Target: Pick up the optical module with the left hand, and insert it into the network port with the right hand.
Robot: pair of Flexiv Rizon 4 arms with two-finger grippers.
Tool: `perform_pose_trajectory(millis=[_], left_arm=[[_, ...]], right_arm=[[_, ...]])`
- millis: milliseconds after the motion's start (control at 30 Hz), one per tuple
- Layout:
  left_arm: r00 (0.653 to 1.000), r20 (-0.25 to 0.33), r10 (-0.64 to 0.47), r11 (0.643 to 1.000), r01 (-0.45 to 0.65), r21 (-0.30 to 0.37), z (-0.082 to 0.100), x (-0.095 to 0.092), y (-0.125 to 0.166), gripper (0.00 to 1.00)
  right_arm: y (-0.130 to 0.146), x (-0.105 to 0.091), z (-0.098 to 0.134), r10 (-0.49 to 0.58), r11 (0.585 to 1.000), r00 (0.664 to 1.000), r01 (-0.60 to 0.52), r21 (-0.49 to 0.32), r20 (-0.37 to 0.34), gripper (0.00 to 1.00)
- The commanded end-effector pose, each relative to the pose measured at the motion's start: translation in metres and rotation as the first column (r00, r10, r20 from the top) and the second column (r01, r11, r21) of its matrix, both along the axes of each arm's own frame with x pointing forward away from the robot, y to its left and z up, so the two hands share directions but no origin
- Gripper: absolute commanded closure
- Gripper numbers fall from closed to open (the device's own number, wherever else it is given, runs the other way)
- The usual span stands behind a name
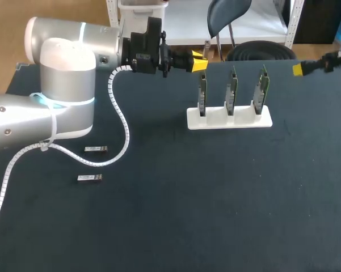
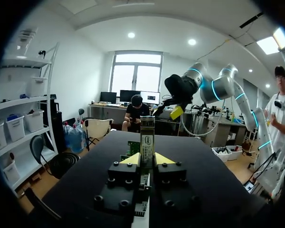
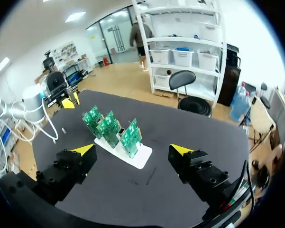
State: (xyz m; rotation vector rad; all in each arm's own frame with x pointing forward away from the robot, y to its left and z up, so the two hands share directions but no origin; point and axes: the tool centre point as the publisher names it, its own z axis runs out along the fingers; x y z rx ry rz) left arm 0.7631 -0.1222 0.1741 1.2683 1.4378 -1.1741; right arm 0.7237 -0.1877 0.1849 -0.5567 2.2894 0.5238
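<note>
An optical module (image 2: 147, 137) stands upright, clamped between the yellow tips of the left gripper (image 1: 198, 61), which hangs just behind the left end of the white stand (image 1: 229, 120). The stand carries three green circuit boards (image 1: 231, 90) upright in a row, and the leftmost rises close by the held module. A spare module (image 1: 95, 149) and a second spare module (image 1: 89, 178) lie flat on the dark table (image 1: 215, 198), well to the left of the stand and nearer the front edge, beside the left arm's white coiled cable (image 1: 120, 113). The right gripper (image 3: 132, 150) hovers beyond the stand's right end, its fingers spread wide and holding nothing. The held module's lower end is visible between the left gripper's yellow fingertips. The network port on the boards is too small to make out. In the head view the right arm is cut off at the edge.
</note>
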Motion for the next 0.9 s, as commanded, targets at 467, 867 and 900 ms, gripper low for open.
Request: perform_pose_trajectory(millis=[467,867,900], left_arm=[[1.0,0.002,0.007,1.0,-0.007,-0.002,0.0,-0.002,0.0,1.0],[1.0,0.002,0.007,1.0,-0.007,-0.002,0.0,-0.002,0.0,1.0],[1.0,0.002,0.007,1.0,-0.007,-0.002,0.0,-0.002,0.0,1.0]], right_arm=[[0.065,0.033,0.026,0.774,0.624,0.633,-0.768,0.144,0.022,0.0],[0.11,0.029,0.03,0.891,0.443,0.451,-0.887,0.131,0.042,0.0],[0.113,0.03,0.029,0.896,0.434,0.442,-0.892,0.13,0.04,0.0]])
